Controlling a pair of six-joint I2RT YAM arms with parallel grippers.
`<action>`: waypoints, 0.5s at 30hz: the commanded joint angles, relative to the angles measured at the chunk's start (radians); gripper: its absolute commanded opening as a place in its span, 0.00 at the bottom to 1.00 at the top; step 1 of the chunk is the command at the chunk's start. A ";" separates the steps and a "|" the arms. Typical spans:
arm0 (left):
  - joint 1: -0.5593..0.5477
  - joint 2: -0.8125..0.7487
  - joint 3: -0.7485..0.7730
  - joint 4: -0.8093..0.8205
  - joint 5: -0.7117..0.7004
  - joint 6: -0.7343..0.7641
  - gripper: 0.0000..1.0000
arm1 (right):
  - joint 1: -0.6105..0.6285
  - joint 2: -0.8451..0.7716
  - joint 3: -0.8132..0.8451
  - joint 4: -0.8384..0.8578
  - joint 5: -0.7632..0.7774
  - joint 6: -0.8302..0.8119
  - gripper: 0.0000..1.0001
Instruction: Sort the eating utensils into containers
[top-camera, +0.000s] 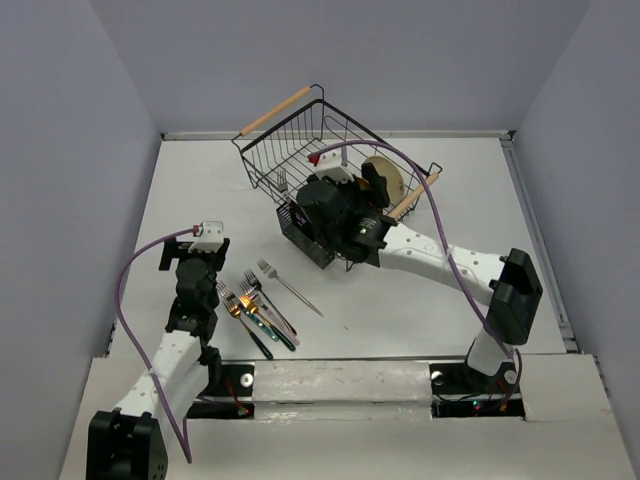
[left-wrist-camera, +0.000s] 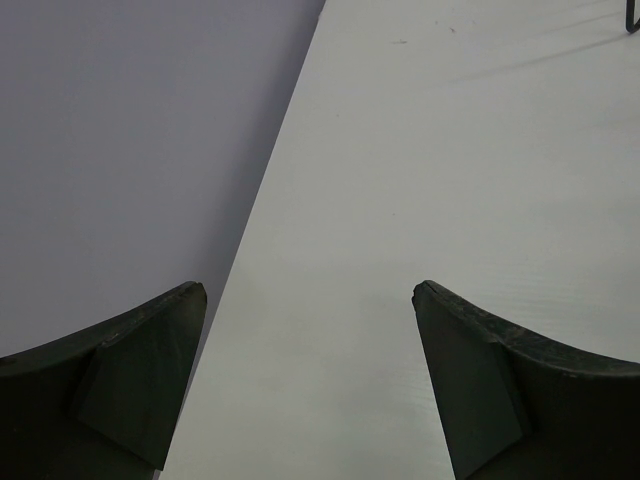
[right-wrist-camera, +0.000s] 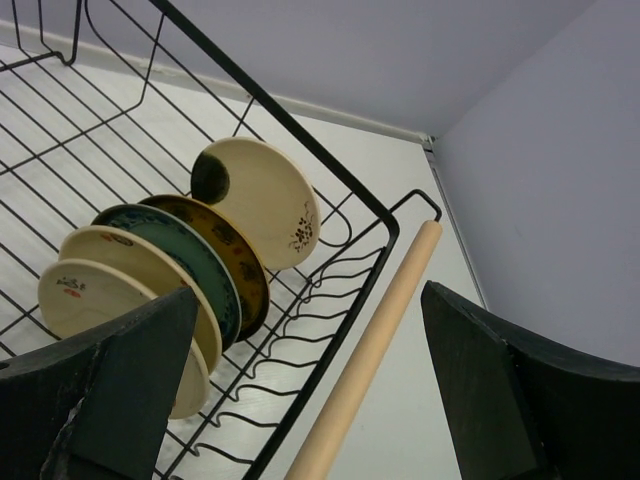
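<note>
The forks (top-camera: 258, 305) lie in a loose cluster on the table (top-camera: 420, 310), just right of the left arm, whose left gripper (left-wrist-camera: 310, 292) has its fingers spread wide, holding nothing. The right gripper (right-wrist-camera: 310, 293), also released, hangs over the wire basket (right-wrist-camera: 372, 345) by its plates (right-wrist-camera: 262, 190) (standing on edge), with the black caddy (top-camera: 303, 238) at the basket's near side
</note>
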 joint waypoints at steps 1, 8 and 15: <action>0.003 -0.010 0.010 0.061 -0.010 0.006 0.99 | 0.017 -0.052 -0.036 0.020 0.055 0.012 0.99; 0.003 -0.002 0.011 0.061 -0.010 0.007 0.99 | 0.040 -0.074 0.047 0.015 -0.032 -0.034 0.96; 0.001 0.001 0.011 0.063 -0.012 0.006 0.99 | 0.189 -0.118 0.118 -0.031 -0.634 -0.081 0.94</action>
